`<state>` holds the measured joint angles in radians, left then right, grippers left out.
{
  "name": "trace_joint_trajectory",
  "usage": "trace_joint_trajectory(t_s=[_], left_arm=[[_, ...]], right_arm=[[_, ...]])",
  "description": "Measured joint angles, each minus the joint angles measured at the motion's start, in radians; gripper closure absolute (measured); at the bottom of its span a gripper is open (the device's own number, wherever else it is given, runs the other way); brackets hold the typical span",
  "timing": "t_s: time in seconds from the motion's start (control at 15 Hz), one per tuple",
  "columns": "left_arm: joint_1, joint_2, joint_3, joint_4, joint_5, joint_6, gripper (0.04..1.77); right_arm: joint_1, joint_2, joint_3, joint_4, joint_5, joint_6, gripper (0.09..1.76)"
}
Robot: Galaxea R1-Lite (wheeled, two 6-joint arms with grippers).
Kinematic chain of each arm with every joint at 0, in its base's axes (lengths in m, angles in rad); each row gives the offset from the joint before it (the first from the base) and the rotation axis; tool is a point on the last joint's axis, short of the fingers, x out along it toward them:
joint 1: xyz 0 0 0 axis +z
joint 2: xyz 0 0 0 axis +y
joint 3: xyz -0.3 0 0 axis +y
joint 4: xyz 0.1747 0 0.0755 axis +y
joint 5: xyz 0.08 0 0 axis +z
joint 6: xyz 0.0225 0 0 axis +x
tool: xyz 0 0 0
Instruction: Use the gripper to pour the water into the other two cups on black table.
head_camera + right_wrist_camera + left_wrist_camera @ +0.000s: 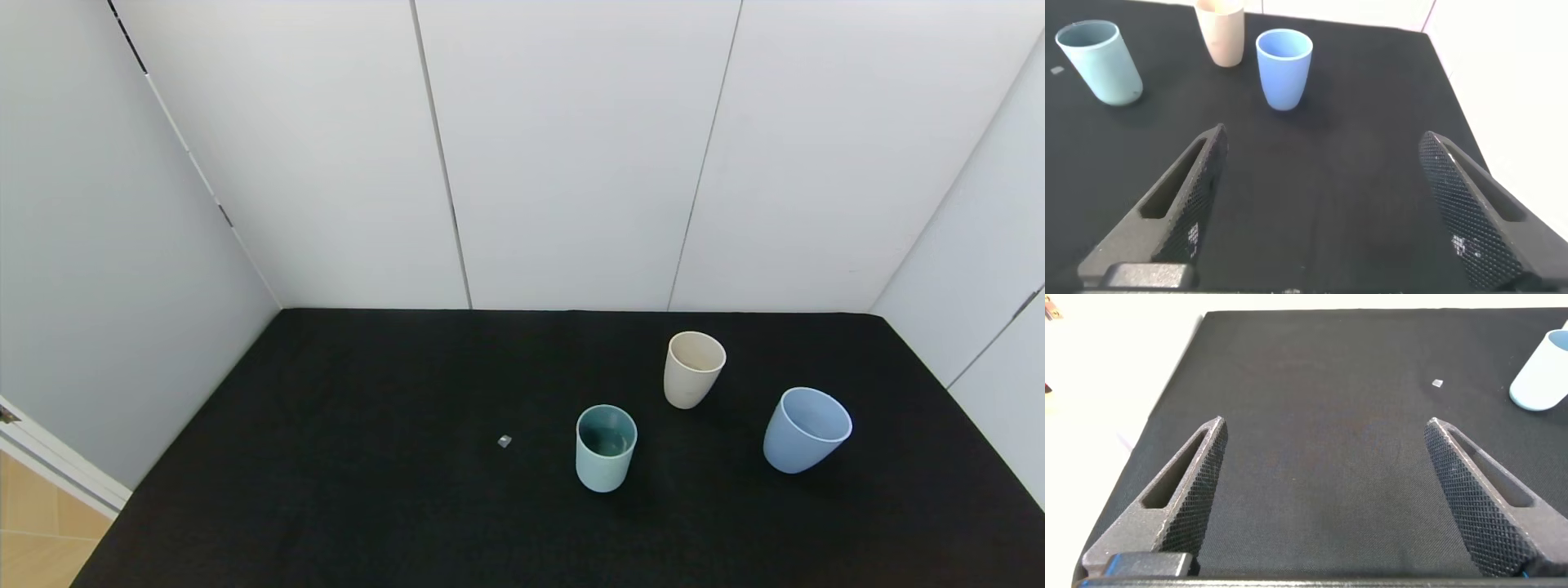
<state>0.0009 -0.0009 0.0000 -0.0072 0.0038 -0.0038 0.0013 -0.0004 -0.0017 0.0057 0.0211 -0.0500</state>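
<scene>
From the head view, three handleless cups stand upright on the black table [343, 490], grouped toward its right side and well apart from one another. The beige cup [693, 369] sits farthest back, the teal cup [606, 448] nearer the front and closer to the middle, and the blue cup [806, 429] toward the right edge. A tiny grey speck [504, 441] lies just left of the teal cup. Neither arm shows here, and the water cannot be made out.

In the left wrist view, the left hand [1323, 494] hangs spread open over bare table near the left edge, holding nothing.

In the right wrist view, the right hand [1323, 208] is likewise open and empty, facing the blue cup [1284, 68], with the teal cup [1099, 62] and beige cup [1221, 31] beyond.

The beige cup is presumably the one to pour from. It looks light, rigid and smooth, so likely slippery; a firm grip across mid-wall, below the rim, should suit.
</scene>
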Motion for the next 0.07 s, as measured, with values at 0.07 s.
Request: trace_joint_trajectory(t_s=[0.07], left_arm=[[0.000,0.000,0.000,0.000,0.000,0.000,0.09]], right_arm=[[-0.001,0.000,0.000,0.002,0.000,-0.001,0.15]])
